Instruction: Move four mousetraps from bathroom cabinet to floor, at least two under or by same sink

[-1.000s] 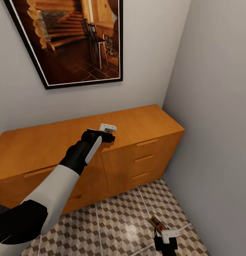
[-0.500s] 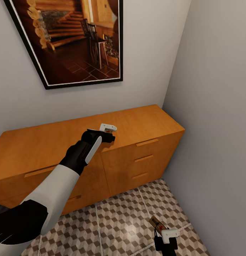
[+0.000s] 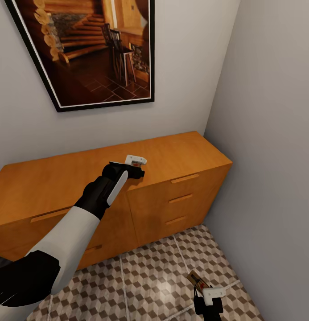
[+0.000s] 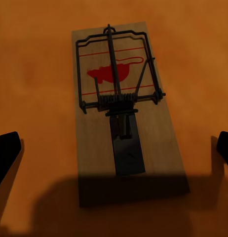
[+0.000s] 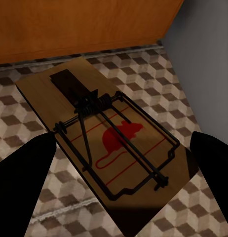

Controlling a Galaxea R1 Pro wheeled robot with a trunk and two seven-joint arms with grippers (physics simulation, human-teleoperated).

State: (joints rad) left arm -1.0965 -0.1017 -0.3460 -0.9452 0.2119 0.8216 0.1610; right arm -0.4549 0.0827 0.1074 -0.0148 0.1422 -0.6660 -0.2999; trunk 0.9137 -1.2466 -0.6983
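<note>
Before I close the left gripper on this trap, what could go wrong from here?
The mousetrap on the cabinet lies between the open left gripper fingers, which look spread wider than the board; closing off-centre could twist or push it along the top. The fingers might also catch the wire bar rather than the wood. The second mousetrap, between the right gripper's fingers above the bathroom floor, could drop away from the sink.

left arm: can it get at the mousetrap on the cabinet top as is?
Probably yes. The left pincer hovers open over the mousetrap, which lies flat on the cabinet top, one fingertip showing on each side of the board and nothing between them and it.
</note>
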